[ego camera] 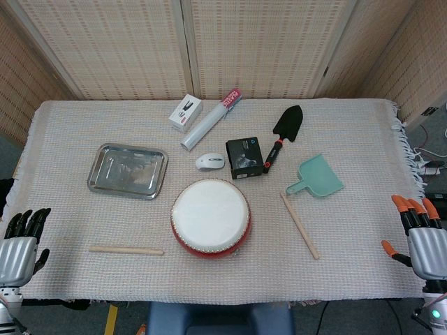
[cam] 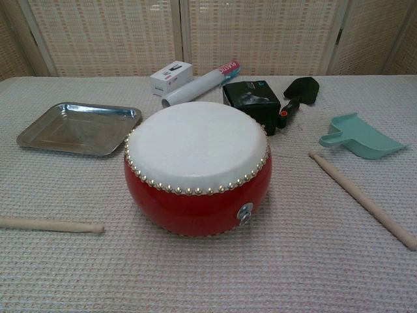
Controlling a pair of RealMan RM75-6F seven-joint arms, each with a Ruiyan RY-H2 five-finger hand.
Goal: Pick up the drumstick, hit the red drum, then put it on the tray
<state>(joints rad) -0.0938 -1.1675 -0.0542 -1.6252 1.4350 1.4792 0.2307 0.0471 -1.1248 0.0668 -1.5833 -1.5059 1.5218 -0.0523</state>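
Both hands empty, fingers apart: left hand (ego camera: pixel 19 246), right hand (ego camera: pixel 421 237). Drumstick (ego camera: pixel 126 250) just beside left: light, stiff, rolls; grip mid-shaft.

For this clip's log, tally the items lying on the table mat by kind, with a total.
Drumsticks: 2, one left, one right
Drums: 1, red drum
Trays: 1, metal tray
Scoops and shovels: 2, teal scoop, black shovel
Boxes: 2, white box, black box
Rolls: 1, white roll
Computer mice: 1, white mouse
Total: 10
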